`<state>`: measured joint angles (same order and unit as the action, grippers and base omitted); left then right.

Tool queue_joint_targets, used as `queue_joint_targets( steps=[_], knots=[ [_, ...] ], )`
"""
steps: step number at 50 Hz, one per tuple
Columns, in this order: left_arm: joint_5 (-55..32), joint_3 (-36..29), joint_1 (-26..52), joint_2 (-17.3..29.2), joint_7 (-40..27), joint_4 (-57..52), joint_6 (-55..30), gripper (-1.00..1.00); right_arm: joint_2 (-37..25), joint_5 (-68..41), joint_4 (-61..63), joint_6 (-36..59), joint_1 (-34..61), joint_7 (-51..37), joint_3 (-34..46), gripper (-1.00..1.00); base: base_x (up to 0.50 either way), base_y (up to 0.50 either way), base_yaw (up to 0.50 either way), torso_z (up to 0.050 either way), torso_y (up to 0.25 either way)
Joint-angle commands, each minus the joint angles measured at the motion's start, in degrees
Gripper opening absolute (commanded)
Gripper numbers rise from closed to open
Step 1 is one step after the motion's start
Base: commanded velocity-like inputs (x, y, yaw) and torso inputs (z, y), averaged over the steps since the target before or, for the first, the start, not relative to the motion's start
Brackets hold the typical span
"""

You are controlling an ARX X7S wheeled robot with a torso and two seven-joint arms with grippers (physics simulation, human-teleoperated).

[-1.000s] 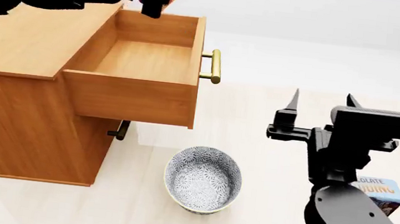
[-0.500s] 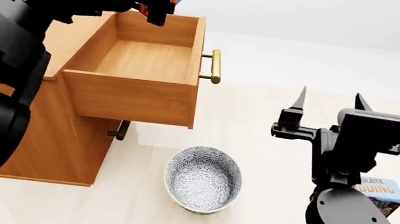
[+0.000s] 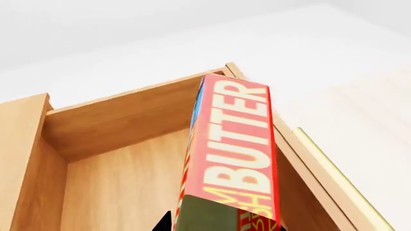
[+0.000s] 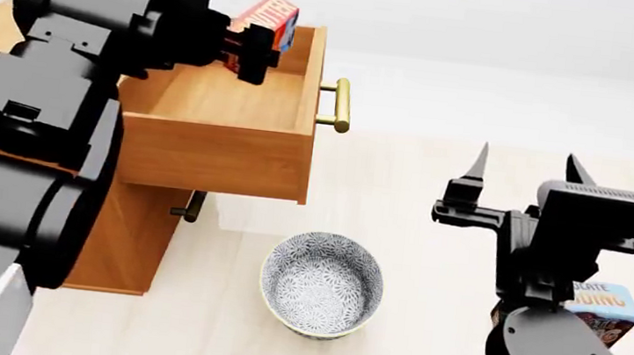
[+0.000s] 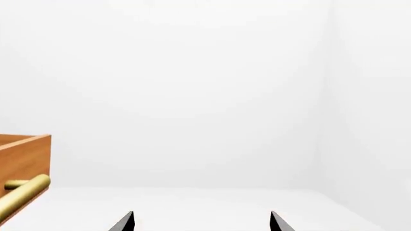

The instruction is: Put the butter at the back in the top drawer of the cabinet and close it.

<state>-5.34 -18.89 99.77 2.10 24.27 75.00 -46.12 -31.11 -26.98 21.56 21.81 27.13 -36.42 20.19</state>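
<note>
**One carton held over an open drawer, waiting to be lowered**

One thing filled the left wrist view: the butter (image 3: 234, 159), pinched at its near end by the left gripper, whose fingers were almost wholly out of frame; beyond it lay the open top drawer (image 3: 122, 178), its floor bare and its far wall and corner just past the carton's tip; the carton stood above the floor, not on it, and leaned toward the drawer's right-hand wall.

Seen from the head, the left gripper (image 4: 250, 51) held the butter (image 4: 270, 15) over the back of the top drawer (image 4: 220, 145), which stuck well out of the cabinet (image 4: 122, 237); the brass handle (image 4: 341, 105) was clear of both arms; the right gripper (image 4: 526, 168) hung spread and empty, well apart from the drawer, with a bowl (image 4: 322, 284) below and a pudding box (image 4: 604, 305) behind the arm.

From the right wrist only the two spread fingertips, a drawer corner and the handle (image 5: 22, 195) showed.

To finish this step well, I judged the carton should come straight down, kept off the side wall, and be let go only once low over the floor; the front could then be pushed shut.
</note>
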Motion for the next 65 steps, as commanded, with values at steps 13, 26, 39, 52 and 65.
queue_joint_targets(
  steps=[13,26,39,52,65],
  knots=[
    [5.1,6.1,-2.1,-1.2,-1.1,0.0,-2.4,-1.0,-0.1,0.5,-0.5,-1.6,-1.6,0.0,0.0,1.0,0.0,0.0,0.0,0.001,0.002],
    [4.7,7.4,-3.8,-1.6,-2.0,0.0,-2.0,-1.0,-0.1,0.4,-2.3,-2.1,-1.2,0.3,-0.4,1.0,0.0,0.0,0.0,0.0,0.001],
    [4.2,6.9,-5.1,-1.9,-3.4,0.0,-1.8,-1.0,0.7,0.7,-5.7,-3.1,0.0,1.1,-0.3,1.0,0.0,0.0,0.0,0.001,0.001],
    [3.2,6.9,-4.8,-2.0,-5.1,0.0,-4.0,-1.0,0.4,0.8,-4.7,-3.1,-0.8,0.6,-0.4,1.0,0.0,0.0,0.0,0.0,0.002],
    [1.4,4.6,-3.9,-2.1,-6.5,0.0,-6.4,-1.0,0.0,0.6,-4.3,-3.3,-1.4,0.3,-0.9,1.0,0.0,0.0,0.0,0.001,0.001]
  ],
)
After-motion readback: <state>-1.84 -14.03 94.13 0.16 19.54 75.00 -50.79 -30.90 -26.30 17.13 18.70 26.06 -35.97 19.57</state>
